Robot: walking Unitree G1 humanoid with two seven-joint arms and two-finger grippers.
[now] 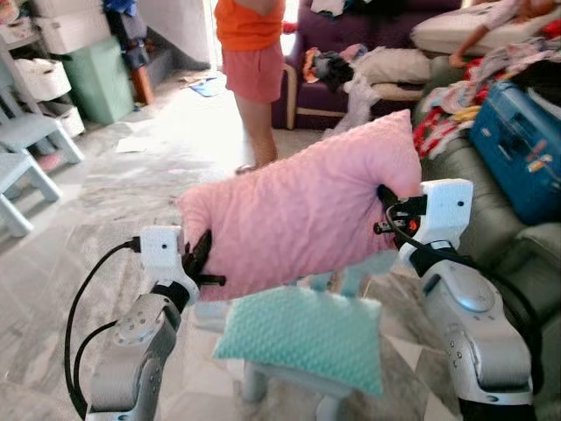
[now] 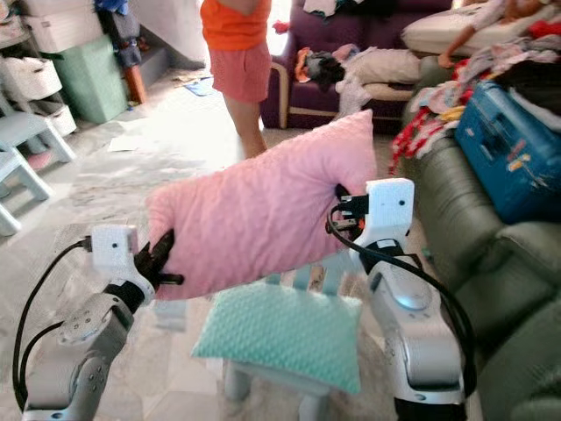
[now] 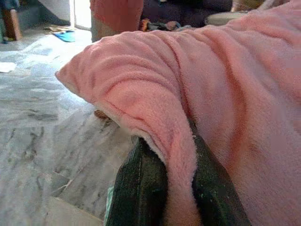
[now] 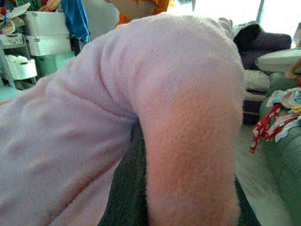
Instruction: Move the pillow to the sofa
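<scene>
Both arms reach forward and hold the pink pillow (image 1: 302, 210) in the air above a teal pillow (image 1: 307, 333), left of the green sofa (image 1: 478, 215). The left gripper (image 1: 200, 259) pinches its lower left edge; the right gripper (image 1: 387, 200) clamps its right end. Plush folds hide most of the fingers (image 3: 141, 188). A person (image 1: 250, 61) stands behind, cut off at the chest
</scene>
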